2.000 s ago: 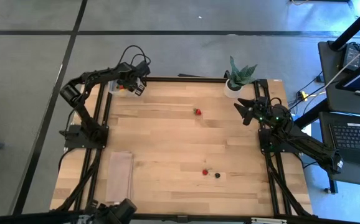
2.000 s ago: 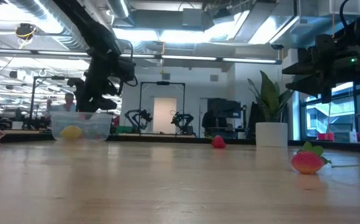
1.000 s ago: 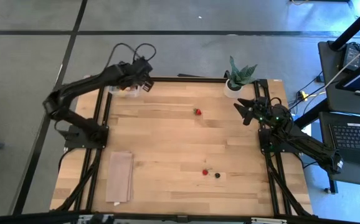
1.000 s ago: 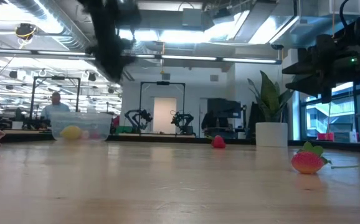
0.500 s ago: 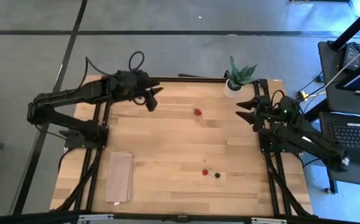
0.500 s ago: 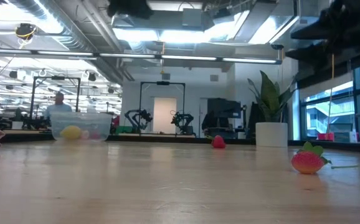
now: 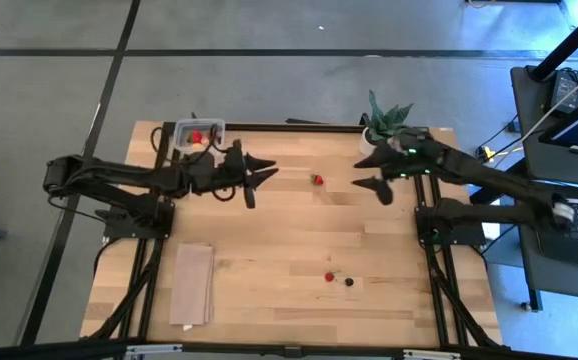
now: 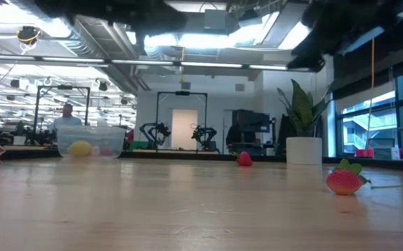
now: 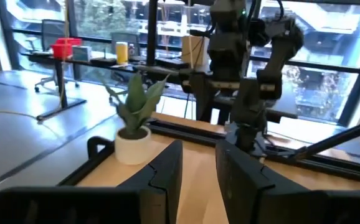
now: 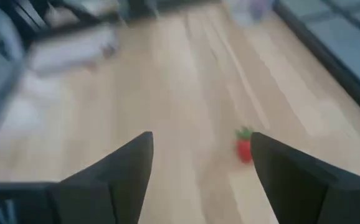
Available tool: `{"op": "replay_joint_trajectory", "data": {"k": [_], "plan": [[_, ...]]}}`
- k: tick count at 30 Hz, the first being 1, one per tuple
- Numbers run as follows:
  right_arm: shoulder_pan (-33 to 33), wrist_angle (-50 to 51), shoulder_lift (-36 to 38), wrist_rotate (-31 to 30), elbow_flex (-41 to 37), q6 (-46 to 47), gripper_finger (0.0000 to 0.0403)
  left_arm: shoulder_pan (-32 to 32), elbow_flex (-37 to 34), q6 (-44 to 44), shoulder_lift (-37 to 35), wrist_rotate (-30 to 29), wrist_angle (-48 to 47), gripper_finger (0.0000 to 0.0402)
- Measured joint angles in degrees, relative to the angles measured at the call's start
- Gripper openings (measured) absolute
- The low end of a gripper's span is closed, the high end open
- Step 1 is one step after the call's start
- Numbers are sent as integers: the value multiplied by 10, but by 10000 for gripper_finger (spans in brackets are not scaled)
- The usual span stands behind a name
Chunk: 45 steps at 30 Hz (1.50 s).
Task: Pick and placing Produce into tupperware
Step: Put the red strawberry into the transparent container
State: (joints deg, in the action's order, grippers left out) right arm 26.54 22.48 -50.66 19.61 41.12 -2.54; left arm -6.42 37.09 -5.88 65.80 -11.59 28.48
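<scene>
The tupperware (image 7: 198, 134) sits at the far left corner of the tabletop (image 7: 289, 240), with red produce pieces (image 7: 196, 137) inside; the low view also shows a yellow piece (image 8: 80, 148) in it. One strawberry (image 7: 317, 180) lies on the bare wood between the two arms. Another red piece (image 7: 329, 276) and a dark berry (image 7: 349, 282) lie close together nearer the front edge. The left gripper (image 7: 259, 180) hangs over the tabletop between the tupperware and that lone strawberry, its fingers (image 9: 167, 174) set a narrow gap apart with nothing between them. The right gripper (image 7: 374, 172) hovers near the potted plant (image 7: 384, 120), fingers (image 10: 124, 165) spread wide and empty, the strawberry in front of them.
</scene>
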Motion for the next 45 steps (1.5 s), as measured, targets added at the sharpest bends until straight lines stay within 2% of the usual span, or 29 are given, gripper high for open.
{"op": "replay_joint_trajectory", "data": {"k": [5,12,15,21,27,33,45], "plan": [[-11,-38,-112,-54,12,-25,269,5,-21,0,0,-22,5,81],[-13,-171,-220,-29,13,4,269,13,-23,0,0,-24,5,71],[-13,-214,-246,-26,13,49,269,13,-23,1,0,-25,2,66],[-13,-229,-283,-58,13,53,269,12,-23,4,0,-25,-10,57],[-13,-252,-316,-74,13,38,269,12,-23,5,0,-25,-10,47],[-30,-249,-354,-139,13,-21,269,12,-22,5,0,-25,-10,36],[-41,-265,-446,-150,13,-8,269,12,-22,5,0,-25,-10,16]]}}
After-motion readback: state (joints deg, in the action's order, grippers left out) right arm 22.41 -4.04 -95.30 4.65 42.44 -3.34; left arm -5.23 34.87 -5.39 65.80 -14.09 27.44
